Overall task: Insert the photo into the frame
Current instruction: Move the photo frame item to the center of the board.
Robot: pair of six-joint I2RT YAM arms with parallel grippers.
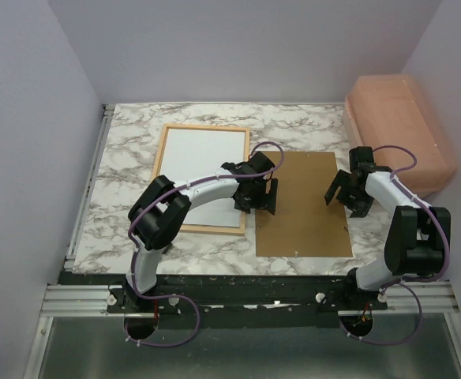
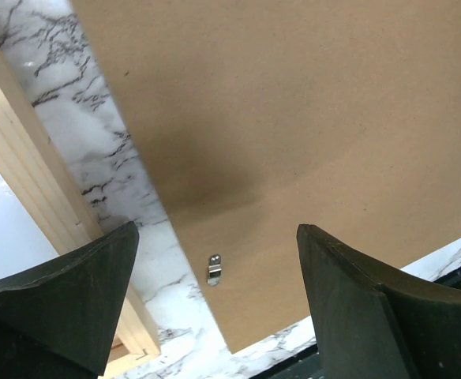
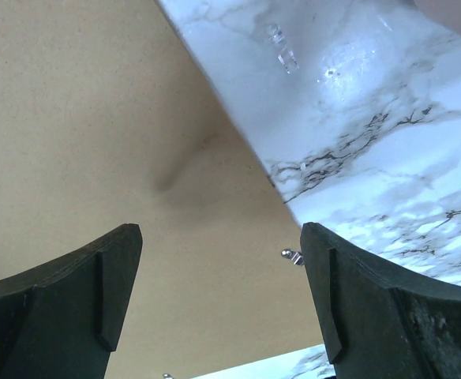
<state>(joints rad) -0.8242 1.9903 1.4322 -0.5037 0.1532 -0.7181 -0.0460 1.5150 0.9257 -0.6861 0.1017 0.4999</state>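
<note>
The frame, thin light wood, lies flat at the back left of the marble table. The photo lies inside it, plain white side up. In the left wrist view the frame's wooden side and a strip of the white sheet show at the left. My left gripper is open and empty, over the gap between the frame's right side and the brown backing board. My right gripper is open and empty over the board's right edge.
The backing board lies flat right of the frame, with small metal clips along its edges, one by the right gripper. A pink plastic bin sits at the back right. Purple walls enclose the table.
</note>
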